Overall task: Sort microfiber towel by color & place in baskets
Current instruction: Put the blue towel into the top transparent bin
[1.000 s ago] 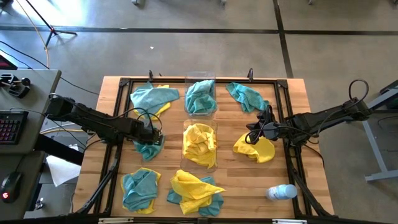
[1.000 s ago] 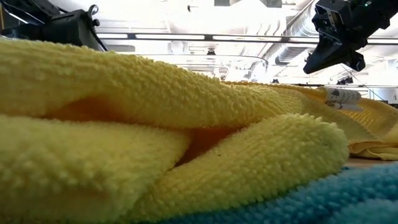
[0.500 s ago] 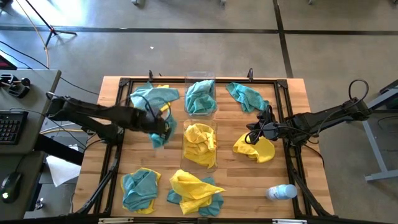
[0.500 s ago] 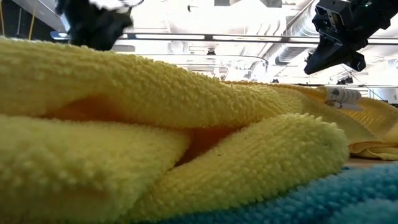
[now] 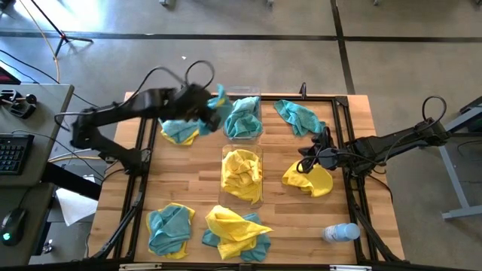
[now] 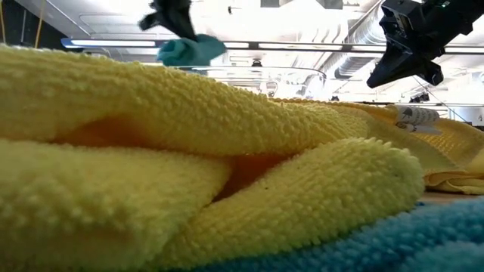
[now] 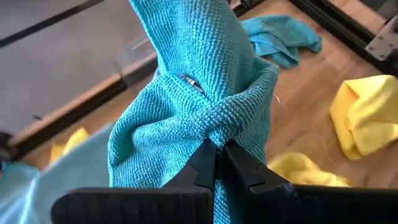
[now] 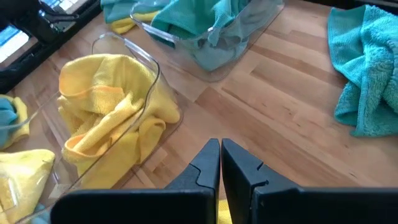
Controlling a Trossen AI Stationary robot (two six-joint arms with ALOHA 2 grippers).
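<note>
**Sort partly done: teal towel in transit to far basket**

Since the earlier frame the left gripper (image 5: 213, 111) has been lifted from the table's left-middle area and swung toward the far edge; a teal towel (image 7: 199, 99) has been carried up with it; the jaws are clamped tight on a bunched fold of that cloth; it hangs clear of the table just beside the far basket (image 5: 243, 117), not yet over it.

Right gripper (image 5: 307, 165) unmoved; jaws closed on nothing visible; parked just above the yellow towel (image 5: 310, 179) near the table's right edge.

Done so far, as judged: far basket loaded with teal cloth; middle basket (image 5: 242, 175) loaded with yellow.

Left to sort: teal-and-yellow pile (image 5: 181, 129) at the far-left corner; teal towel (image 5: 297, 115) near the far-right corner; teal-and-yellow bundle (image 5: 169, 228) at the near-left corner; yellow-over-teal heap (image 5: 235, 229) at the near edge; the yellow one under the right gripper. Roughly halfway at best.

Clear bottle (image 5: 340, 232) lies near the near-right corner; not part of the job.
</note>
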